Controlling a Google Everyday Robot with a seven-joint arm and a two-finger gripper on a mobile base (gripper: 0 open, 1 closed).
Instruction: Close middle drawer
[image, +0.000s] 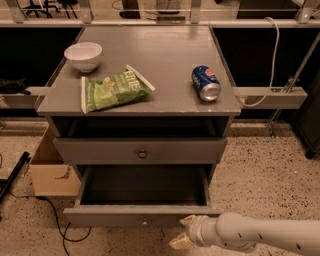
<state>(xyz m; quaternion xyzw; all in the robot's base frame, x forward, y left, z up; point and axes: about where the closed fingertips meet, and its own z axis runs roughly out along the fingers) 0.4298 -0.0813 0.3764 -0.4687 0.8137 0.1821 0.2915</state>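
The middle drawer (125, 216) is pulled well out of the grey cabinet. Its dark inside looks empty, and its flat grey front faces me low in the view. Above it, the upper drawer (100, 150) with a round knob is pushed in. The lowest drawer is out of view. My gripper (182, 232) comes in from the bottom right on a white arm. It sits just in front of the right part of the middle drawer's front, with its cream fingertips (188, 219) spread apart and empty.
On the cabinet top (165, 60) lie a white bowl (83, 55), a green chip bag (114, 90) and a blue soda can (205, 82) on its side. A cardboard box (50, 170) stands left of the cabinet. Cables lie on the speckled floor.
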